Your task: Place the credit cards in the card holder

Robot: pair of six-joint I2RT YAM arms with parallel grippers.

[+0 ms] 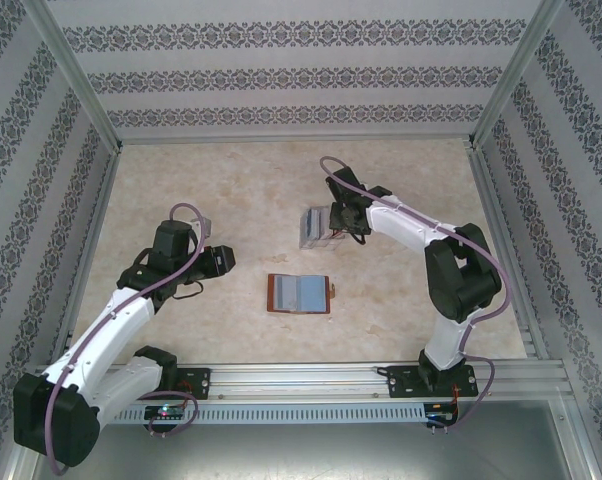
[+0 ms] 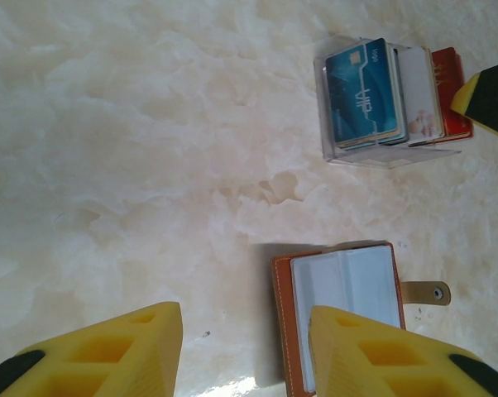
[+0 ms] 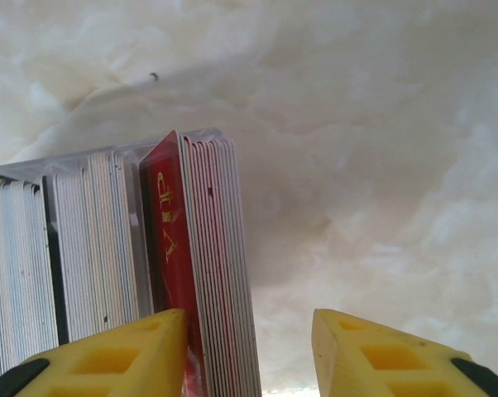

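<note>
The reddish-brown card holder (image 1: pixel 299 293) lies open at the table's middle, pale grey pockets (image 2: pixel 348 285) up and its clasp tab (image 2: pixel 427 292) to the right. The credit cards (image 1: pixel 316 228) stand on edge in a clear box (image 2: pixel 328 124), a blue card (image 2: pixel 361 91) at the left and white and red ones to its right. My right gripper (image 1: pixel 339 222) hangs open over the box's right end. In the right wrist view its fingertips (image 3: pixel 249 356) straddle the stack fronted by a red card (image 3: pixel 165 240), the left finger close against it. My left gripper (image 2: pixel 245 356) is open and empty, left of the holder.
More card stacks (image 3: pixel 88 248), white and grey-edged, fill the box to the left of the red one. Patterned walls and metal posts enclose the marble-look tabletop (image 1: pixel 201 190). A rail (image 1: pixel 311 378) with both arm bases runs along the near edge.
</note>
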